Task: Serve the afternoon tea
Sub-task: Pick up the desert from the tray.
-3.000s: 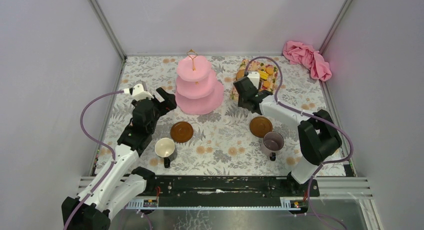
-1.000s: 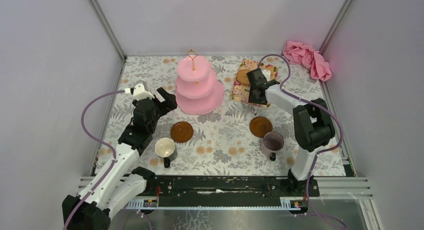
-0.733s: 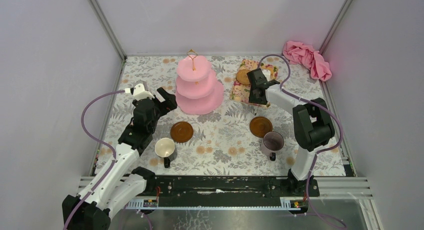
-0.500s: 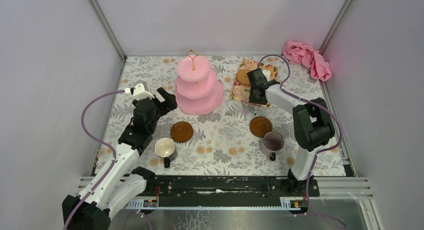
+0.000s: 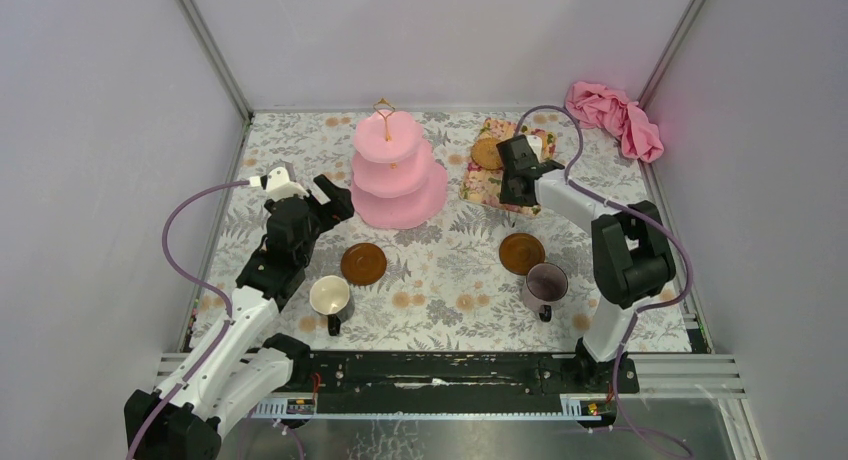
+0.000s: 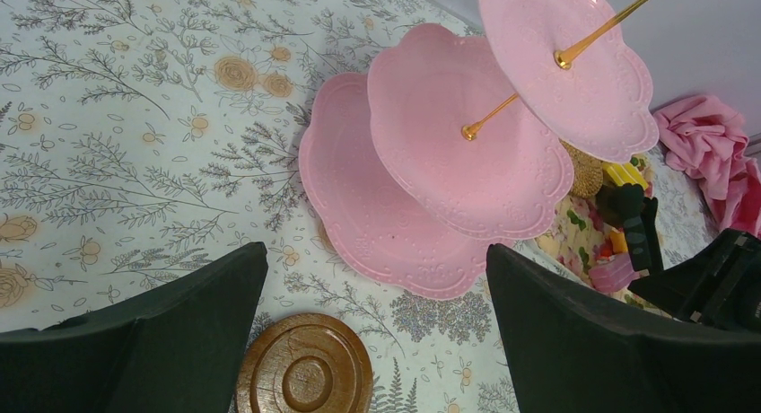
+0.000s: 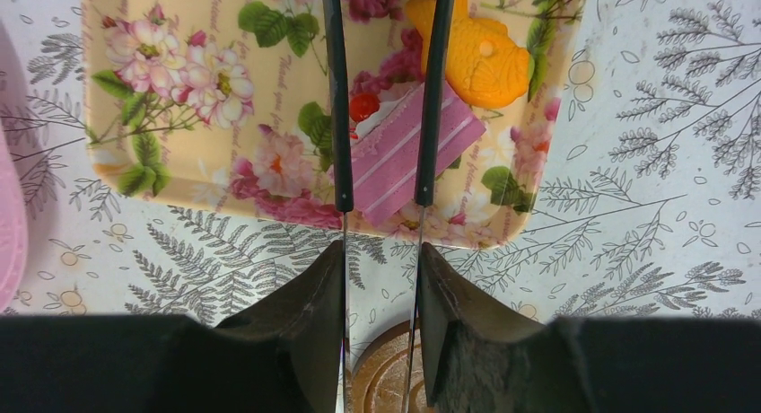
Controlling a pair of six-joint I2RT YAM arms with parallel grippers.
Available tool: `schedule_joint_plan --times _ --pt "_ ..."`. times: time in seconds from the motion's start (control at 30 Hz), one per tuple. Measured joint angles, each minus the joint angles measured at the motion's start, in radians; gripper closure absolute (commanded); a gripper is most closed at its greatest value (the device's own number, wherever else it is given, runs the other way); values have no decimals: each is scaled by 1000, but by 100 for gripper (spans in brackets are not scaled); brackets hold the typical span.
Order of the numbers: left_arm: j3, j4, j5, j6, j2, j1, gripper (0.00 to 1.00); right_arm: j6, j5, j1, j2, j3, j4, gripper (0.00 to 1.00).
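Observation:
The pink three-tier cake stand (image 5: 398, 175) stands at the back centre with bare tiers (image 6: 422, 162). My right gripper (image 7: 381, 251) is shut on slim black tongs (image 7: 336, 117). The tong arms straddle a pink striped wafer (image 7: 395, 157) on the floral tray (image 7: 170, 90), beside an orange fish-shaped biscuit (image 7: 480, 63). My left gripper (image 6: 377, 260) hangs open left of the stand, holding nothing. Two brown saucers (image 5: 363, 264) (image 5: 522, 253) lie mid-table. The white mug (image 5: 329, 296) and the purple mug (image 5: 546, 282) stand nearer the front.
A pink cloth (image 5: 615, 118) is bunched in the back right corner. The floral tray (image 5: 480, 185) sits right of the stand, with a round biscuit (image 5: 485, 153) at its far end. Grey walls close in the patterned table on three sides.
Over three seconds the right arm swung its wrist across the tray and lowered the tongs. In the last second it shifted only slightly. The left arm has not moved.

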Motion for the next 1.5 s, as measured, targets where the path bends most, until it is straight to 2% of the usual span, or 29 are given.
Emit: schedule_joint_plan --times 0.97,1.5 --pt "0 0 -11 0 0 0 0 -30 -16 12 -177 -70 7 76" --pt "0 0 -16 0 0 0 0 -18 23 221 -187 -69 -8 77"
